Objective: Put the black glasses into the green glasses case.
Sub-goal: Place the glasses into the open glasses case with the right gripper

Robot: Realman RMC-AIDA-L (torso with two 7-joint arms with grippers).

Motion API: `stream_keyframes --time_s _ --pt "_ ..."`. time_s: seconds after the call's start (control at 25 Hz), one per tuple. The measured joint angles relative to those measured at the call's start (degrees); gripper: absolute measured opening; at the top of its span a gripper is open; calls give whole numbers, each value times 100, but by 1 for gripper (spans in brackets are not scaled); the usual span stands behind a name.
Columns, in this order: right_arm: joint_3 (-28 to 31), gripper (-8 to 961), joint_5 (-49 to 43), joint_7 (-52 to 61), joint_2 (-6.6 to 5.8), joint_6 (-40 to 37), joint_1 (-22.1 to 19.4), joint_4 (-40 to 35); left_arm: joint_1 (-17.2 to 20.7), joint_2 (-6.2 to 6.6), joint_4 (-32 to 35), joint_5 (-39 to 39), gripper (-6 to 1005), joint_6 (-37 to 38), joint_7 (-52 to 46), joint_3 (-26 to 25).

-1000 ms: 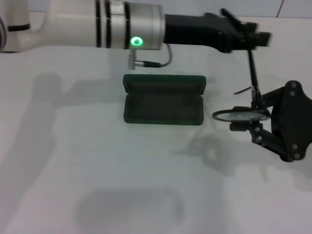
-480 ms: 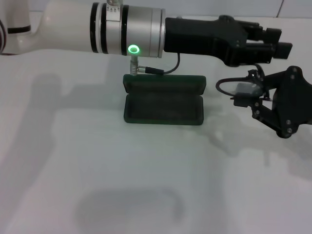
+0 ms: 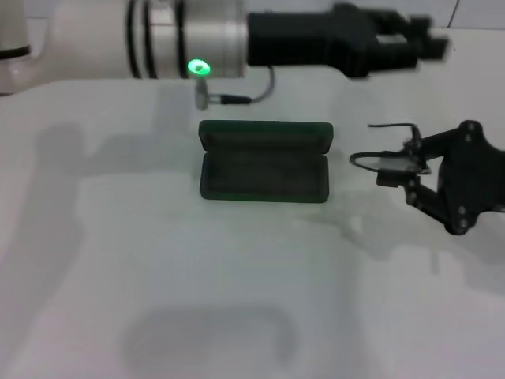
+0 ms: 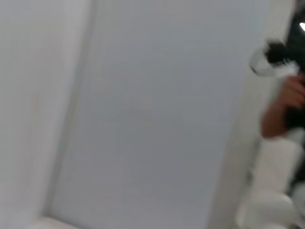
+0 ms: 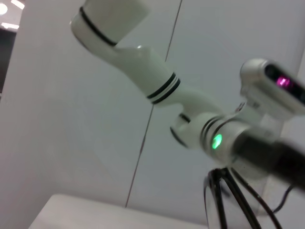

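The green glasses case (image 3: 264, 162) lies open on the white table, lid up at the back, lining bare. My right gripper (image 3: 404, 166) is to the right of the case, well above the table, shut on the black glasses (image 3: 369, 158). One temple arm sticks up and toward the case. The temple arms also show in the right wrist view (image 5: 224, 195). My left arm reaches across the back of the table. Its gripper (image 3: 414, 43) hangs above and behind the glasses, apart from them. The left wrist view shows a wall and, at the right edge, a person's arm.
The white table (image 3: 237, 300) stretches out in front of the case. A grey cable plug (image 3: 217, 99) hangs from the left arm just behind the case lid. The left forearm (image 3: 181, 39) spans the space above the far edge.
The left gripper has drawn up and back. The right gripper has come down with the glasses and turned them flatter.
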Motion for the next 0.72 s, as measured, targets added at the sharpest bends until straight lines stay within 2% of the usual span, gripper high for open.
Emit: stream_keyframes --time_s 0.12,0.2,0.36,0.48,0.6,0.72 --pt "-149 111 -63 -108 91 510 -6 -120 266 38 -148 -590 469 1 104 -2" --pt "-526 112 39 -117 133 1019 -10 -264 480 84 -281 -992 469 -25 188 -2" --pt "-2112 115 758 90 140 2884 -12 -789 845 201 -449 -1521 468 -75 181 -3" --pt "-3255 117 939 403 141 4391 -84 -1377 976 273 -457 -1628 468 -76 153 -2" --pt "-4033 119 948 628 141 5299 -112 -1736 1034 298 -457 -1666 468 -74 146 -2" --pt "-4458 121 948 796 144 5684 -49 -1809 1027 303 -463 -1668 468 -72 142 -2"
